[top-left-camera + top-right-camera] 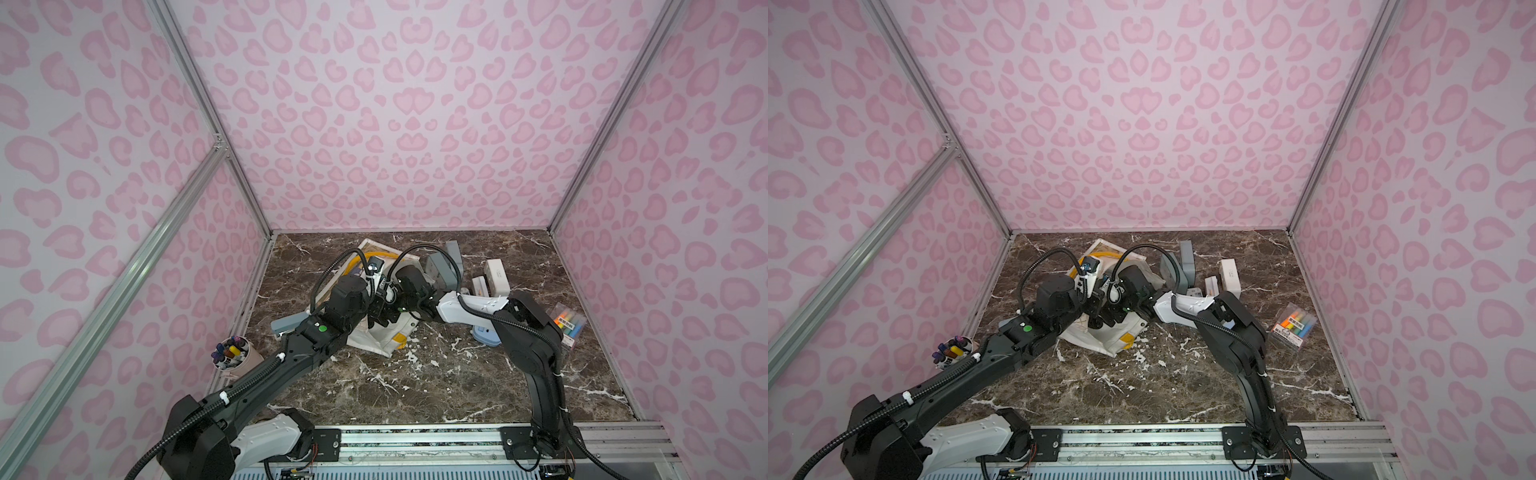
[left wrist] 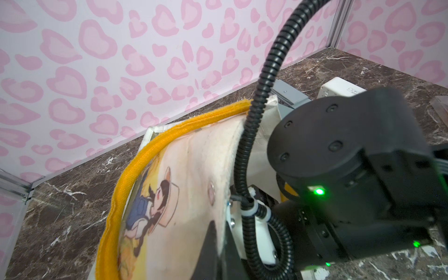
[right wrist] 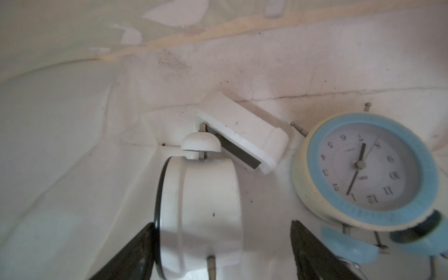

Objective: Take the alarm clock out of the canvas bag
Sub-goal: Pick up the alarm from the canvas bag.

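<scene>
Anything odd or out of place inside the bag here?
Yes: the canvas bag holds two alarm clocks, a white clock and a blue-rimmed clock, so the target is ambiguous, and a tilted white box leans against the white clock's bell.

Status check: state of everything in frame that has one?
canvas bag: lying on the table, rim pinched by left tool, mouth open.
left tool: shut on canvas bag.
right tool: open, inside the bag, straddling white alarm clock.
white alarm clock: inside bag, edge-on between the fingers, not clamped.
blue alarm clock: inside bag, outside the fingers.
white rectangular device: inside bag, tilted behind the white clock's bell.
</scene>
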Robot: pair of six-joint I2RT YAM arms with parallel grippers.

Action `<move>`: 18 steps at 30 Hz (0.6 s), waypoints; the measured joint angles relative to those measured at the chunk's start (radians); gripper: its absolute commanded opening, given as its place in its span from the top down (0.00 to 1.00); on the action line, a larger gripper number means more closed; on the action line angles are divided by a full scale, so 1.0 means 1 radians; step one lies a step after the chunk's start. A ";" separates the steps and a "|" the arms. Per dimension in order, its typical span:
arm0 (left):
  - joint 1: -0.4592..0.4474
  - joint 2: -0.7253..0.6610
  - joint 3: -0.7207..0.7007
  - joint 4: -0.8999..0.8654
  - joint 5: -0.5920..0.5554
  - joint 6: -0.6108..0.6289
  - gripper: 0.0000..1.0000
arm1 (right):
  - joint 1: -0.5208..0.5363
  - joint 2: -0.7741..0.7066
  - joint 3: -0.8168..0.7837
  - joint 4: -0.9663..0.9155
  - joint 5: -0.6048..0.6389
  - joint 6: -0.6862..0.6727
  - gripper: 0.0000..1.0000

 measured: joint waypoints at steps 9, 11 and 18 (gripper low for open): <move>0.000 0.011 0.005 0.000 0.017 -0.001 0.97 | -0.005 0.055 0.076 -0.060 -0.056 -0.011 0.11; 0.000 0.014 0.006 -0.001 0.019 -0.003 0.97 | -0.004 0.070 0.092 -0.075 -0.066 -0.021 0.13; 0.000 0.014 0.007 0.000 0.022 -0.004 0.97 | 0.000 0.084 0.124 -0.121 -0.074 -0.026 0.18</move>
